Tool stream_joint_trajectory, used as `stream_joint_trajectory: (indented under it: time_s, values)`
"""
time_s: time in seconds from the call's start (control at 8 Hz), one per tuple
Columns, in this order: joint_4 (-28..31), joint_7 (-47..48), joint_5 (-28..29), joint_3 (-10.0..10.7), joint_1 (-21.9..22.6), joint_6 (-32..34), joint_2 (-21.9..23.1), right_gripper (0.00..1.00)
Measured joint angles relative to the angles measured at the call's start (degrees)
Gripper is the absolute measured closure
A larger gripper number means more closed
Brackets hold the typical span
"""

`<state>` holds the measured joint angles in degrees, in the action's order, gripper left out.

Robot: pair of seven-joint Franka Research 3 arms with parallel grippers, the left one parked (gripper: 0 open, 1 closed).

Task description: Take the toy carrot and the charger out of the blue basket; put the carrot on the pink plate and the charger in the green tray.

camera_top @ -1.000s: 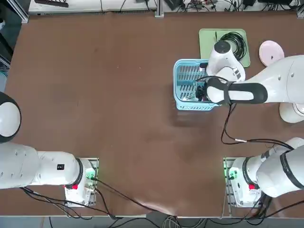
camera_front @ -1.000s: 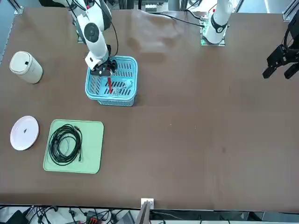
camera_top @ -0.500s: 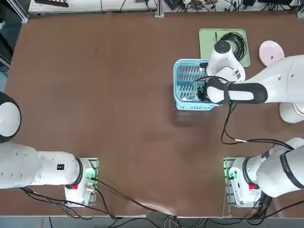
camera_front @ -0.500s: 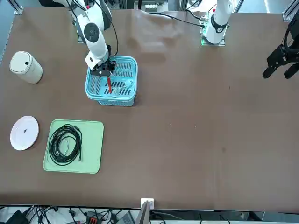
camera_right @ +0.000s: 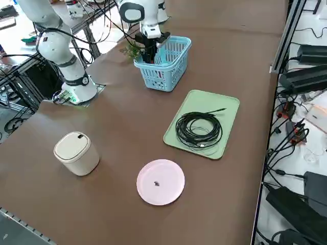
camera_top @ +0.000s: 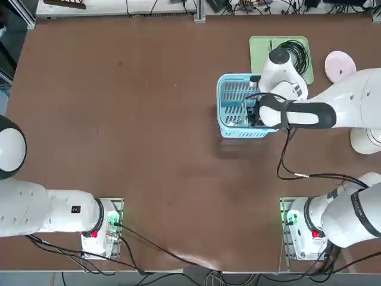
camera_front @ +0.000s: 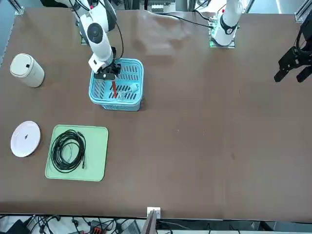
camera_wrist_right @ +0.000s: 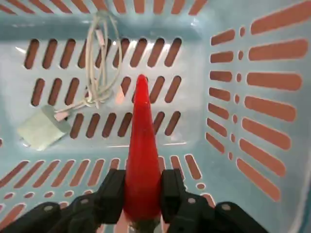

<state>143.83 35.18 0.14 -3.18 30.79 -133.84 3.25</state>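
Observation:
My right gripper (camera_wrist_right: 143,187) is down inside the blue basket (camera_wrist_right: 252,87), shut on the thick end of the toy carrot (camera_wrist_right: 142,141), whose red tip points away across the slatted floor. The charger (camera_wrist_right: 43,130), a whitish block with a thin white cord, lies on the basket floor beside the carrot. From the front the carrot (camera_front: 113,89) shows red below the gripper (camera_front: 108,74) in the basket (camera_front: 117,103). The green tray (camera_front: 97,161) and the pink plate (camera_front: 25,138) lie on the table apart from the basket.
A coiled black cable (camera_front: 68,150) fills much of the green tray. A white lidded canister (camera_front: 28,69) stands on the table beyond the plate. My right arm (camera_top: 309,113) reaches over the basket's edge beside the tray (camera_top: 259,53) and plate (camera_top: 340,64).
The gripper has shifted very slightly inside the basket, still shut on the carrot. Nothing else has moved.

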Motion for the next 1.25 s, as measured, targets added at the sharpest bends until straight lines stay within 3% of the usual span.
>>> stream_joint_trajectory:
  time_s: [0.12, 0.5, 0.75, 1.0, 1.25]
  values:
    - [-2.82, 0.0, -0.01, 0.01, 0.0, 4.06, 0.5, 0.59]
    - [-18.45, 0.35, -0.02, 0.71, -0.4, 25.02, 1.92, 0.59]
    - [-25.97, 0.05, -0.38, 1.01, -1.97, 34.36, 2.06, 0.59]
    - [-33.1, -5.83, -1.85, 1.2, -7.57, 43.02, 2.33, 0.59]
    - [-35.86, -16.4, -4.19, 1.72, -17.58, 44.61, 2.52, 0.59]
